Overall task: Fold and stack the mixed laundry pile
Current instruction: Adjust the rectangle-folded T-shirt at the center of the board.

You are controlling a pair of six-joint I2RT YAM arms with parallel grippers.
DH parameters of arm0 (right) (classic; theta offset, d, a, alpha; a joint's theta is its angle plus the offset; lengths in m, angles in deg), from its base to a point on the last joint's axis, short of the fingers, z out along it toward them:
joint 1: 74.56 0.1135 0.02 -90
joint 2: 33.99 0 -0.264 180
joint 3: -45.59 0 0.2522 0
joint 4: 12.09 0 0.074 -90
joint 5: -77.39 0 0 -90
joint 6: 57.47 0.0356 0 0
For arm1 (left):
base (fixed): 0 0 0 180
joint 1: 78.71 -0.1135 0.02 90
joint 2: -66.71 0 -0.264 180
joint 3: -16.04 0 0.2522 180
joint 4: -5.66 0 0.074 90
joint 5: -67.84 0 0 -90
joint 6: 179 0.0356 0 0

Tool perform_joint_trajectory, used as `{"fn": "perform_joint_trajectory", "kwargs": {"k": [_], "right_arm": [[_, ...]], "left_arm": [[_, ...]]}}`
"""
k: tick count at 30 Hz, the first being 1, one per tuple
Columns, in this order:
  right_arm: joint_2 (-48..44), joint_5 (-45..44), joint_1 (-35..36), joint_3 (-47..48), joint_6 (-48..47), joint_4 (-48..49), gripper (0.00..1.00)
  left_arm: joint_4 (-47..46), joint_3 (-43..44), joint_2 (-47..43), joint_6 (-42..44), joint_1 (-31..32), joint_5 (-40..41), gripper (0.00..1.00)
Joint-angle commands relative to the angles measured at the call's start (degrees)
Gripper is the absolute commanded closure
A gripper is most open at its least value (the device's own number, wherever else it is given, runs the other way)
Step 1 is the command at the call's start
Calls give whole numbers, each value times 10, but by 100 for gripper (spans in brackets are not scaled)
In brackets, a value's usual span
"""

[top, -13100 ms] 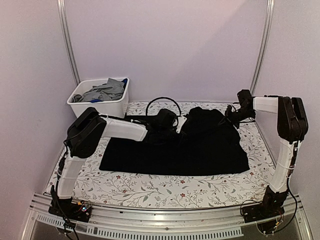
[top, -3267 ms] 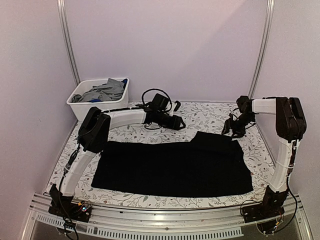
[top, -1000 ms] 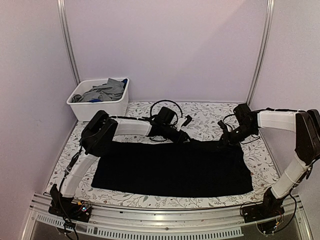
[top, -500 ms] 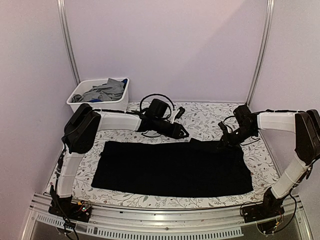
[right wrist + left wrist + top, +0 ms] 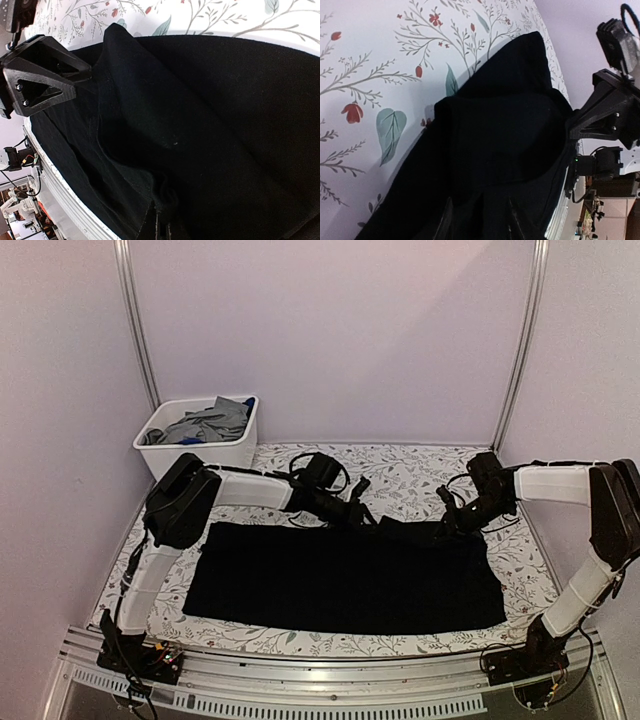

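Folding the black T-shirt [image 5: 340, 575] looked like the step in hand. The shirt lay flat in the middle of the flowery surface [image 5: 420, 475], one long dark shape with straight sides. Its far edge was bumpy between the two arms, where a small flap stuck up.

The right fingers [image 5: 160, 225] were squeezed tight on that far edge. The left fingers [image 5: 479, 225] sat at the same edge, a little apart, with black cloth between them. I could not tell if they had hold of it.

Next, I think, both would need a good pinch. Then they would lift the far edge together and bring it toward the front, so the fold comes out even.

A grey shirt [image 5: 210, 422] and something blue [image 5: 190, 441] lay in the white bin [image 5: 200, 457] at the far left corner.
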Motion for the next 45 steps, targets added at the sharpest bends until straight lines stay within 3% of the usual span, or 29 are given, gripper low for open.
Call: {"fn": "perform_joint_trajectory", "kwargs": {"k": [1, 10, 23, 45], "right_arm": [[-11, -2, 2, -9, 2, 9, 100], [-14, -2, 2, -13, 4, 8, 100], [-24, -8, 1, -12, 6, 6, 100], [-125, -8, -26, -82, 31, -6, 100]], "left_arm": [[30, 49, 35, -17, -1, 4, 66], [33, 90, 64, -16, 0, -9, 71], [34, 81, 45, 5, 5, -21, 100], [121, -27, -92, 104, 51, -36, 100]]}}
